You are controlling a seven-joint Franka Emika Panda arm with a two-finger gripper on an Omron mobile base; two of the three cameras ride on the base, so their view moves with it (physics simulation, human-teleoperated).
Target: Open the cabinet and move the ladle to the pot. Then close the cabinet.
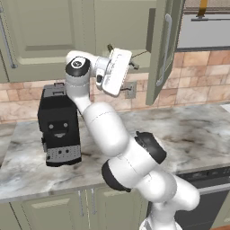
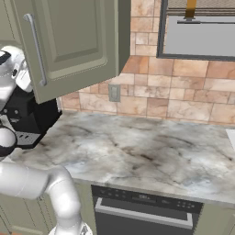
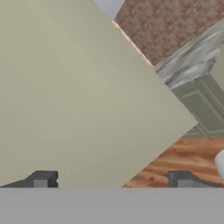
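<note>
On the counter, far left: a black coffee machine (image 1: 58, 130) stands on the marble worktop (image 1: 197, 130), against the tiled wall

Arm: raised high beside the coffee machine, with the wrist bent so the white hand reaches into the mouth of the cabinet (image 1: 121, 22)

Gripper (image 3: 113, 179): fingers spread wide with nothing between them; in the hand view they face a flat sage-green panel close ahead

Ladle (image 1: 140, 54): my reading is that the thin dark line just right of the hand, inside the cabinet opening, is its handle; the scoop is hidden, so I cannot tell how it rests

Key relation: the handle appears to lie to the right of the fingertips and a little above them. Its long axis runs roughly across the opening, rising slightly toward the door. The spread fingers would need to turn so that they close across that thin line, not along it

Cabinet door (image 1: 164, 49): stands open, edge-on to the left base view, with its long silver bar handle (image 2: 36, 50) facing outward

Step in hand: the cabinet is open and the ladle is not yet gripped; the carry to the pot and the closing of the door remain

Risk: a thin curved handle may slip or roll between the pads
</note>
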